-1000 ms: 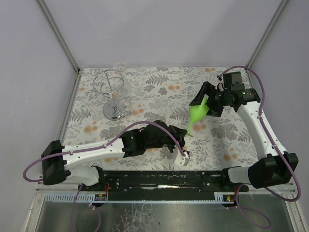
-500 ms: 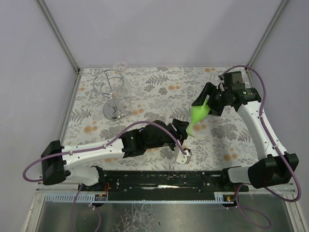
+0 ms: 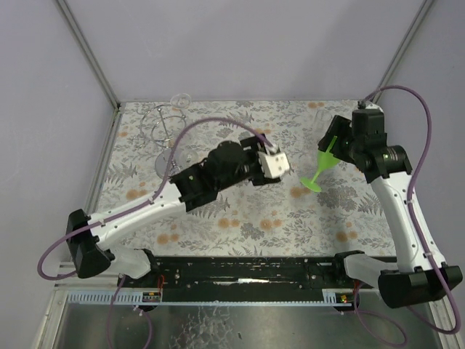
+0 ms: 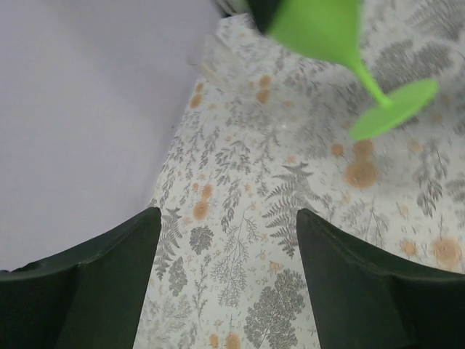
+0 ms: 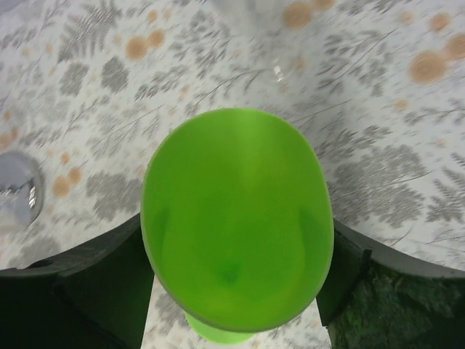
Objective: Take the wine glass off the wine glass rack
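The green wine glass [image 3: 318, 173] hangs tilted over the right half of the table, foot low and to the left. My right gripper [image 3: 336, 142] is shut on its bowl [image 5: 236, 218], one dark finger [image 5: 109, 269] on each side. My left gripper [image 3: 279, 165] is raised over the middle of the table, pointing right, apart from the glass. In the left wrist view that gripper [image 4: 229, 218] is open with only tablecloth between its fingers, and the green glass [image 4: 327, 29] shows ahead, top right. The wine glass rack [image 3: 161, 163] stands at the back left, partly behind the left arm's cable.
A clear glass [image 3: 180, 99] stands at the back edge behind the rack. The rack's round metal base shows at the left of the right wrist view. Grey walls close the left, back and right sides. The table [image 3: 254, 218] has a leaf-patterned cloth.
My left gripper has opened, let go of the glass's foot and swung up and back toward the middle. My right gripper has carried the green glass right and back.
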Robot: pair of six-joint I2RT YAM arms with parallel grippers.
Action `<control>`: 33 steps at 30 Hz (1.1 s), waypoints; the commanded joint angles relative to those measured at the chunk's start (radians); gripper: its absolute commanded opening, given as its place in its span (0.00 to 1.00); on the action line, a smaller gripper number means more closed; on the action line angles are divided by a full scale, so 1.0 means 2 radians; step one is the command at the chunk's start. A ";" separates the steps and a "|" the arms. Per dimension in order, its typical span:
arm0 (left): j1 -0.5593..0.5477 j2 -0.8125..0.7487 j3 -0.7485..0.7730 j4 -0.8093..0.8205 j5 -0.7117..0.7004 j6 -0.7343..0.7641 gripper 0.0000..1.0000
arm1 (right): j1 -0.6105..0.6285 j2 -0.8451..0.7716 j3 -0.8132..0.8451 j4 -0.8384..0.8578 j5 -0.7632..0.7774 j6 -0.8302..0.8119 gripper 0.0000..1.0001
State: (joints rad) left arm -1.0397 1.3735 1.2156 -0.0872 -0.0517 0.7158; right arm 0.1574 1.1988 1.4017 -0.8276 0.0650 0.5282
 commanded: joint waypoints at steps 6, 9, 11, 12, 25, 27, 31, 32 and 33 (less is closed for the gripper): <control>0.085 0.051 0.166 -0.109 0.064 -0.216 0.74 | -0.001 -0.075 -0.175 0.270 0.220 -0.082 0.71; 0.093 0.057 0.195 -0.127 0.079 -0.227 0.74 | -0.002 -0.067 -0.199 0.317 0.256 -0.094 0.71; 0.097 0.062 0.214 -0.136 0.085 -0.231 0.74 | -0.001 -0.054 -0.196 0.338 0.257 -0.093 0.71; 0.098 0.065 0.229 -0.141 0.087 -0.234 0.74 | 0.000 -0.045 -0.188 0.341 0.253 -0.087 0.70; 0.215 0.099 0.331 -0.181 0.141 -0.352 0.75 | 0.132 0.085 -0.112 0.419 0.319 -0.093 0.71; 0.237 0.101 0.341 -0.183 0.153 -0.368 0.75 | 0.146 0.116 -0.100 0.432 0.325 -0.094 0.71; 0.273 0.107 0.361 -0.190 0.175 -0.397 0.75 | 0.161 0.174 -0.074 0.462 0.344 -0.099 0.71; 0.282 0.107 0.365 -0.192 0.180 -0.403 0.75 | 0.163 0.189 -0.064 0.467 0.351 -0.100 0.71; 0.288 0.108 0.367 -0.193 0.185 -0.408 0.76 | 0.163 0.204 -0.057 0.475 0.357 -0.103 0.71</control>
State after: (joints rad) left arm -0.5087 1.5829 1.8938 -0.4553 0.2504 -0.0147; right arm 0.4660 1.5269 1.1988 -0.0036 0.6804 0.3393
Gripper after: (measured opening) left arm 0.753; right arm 0.792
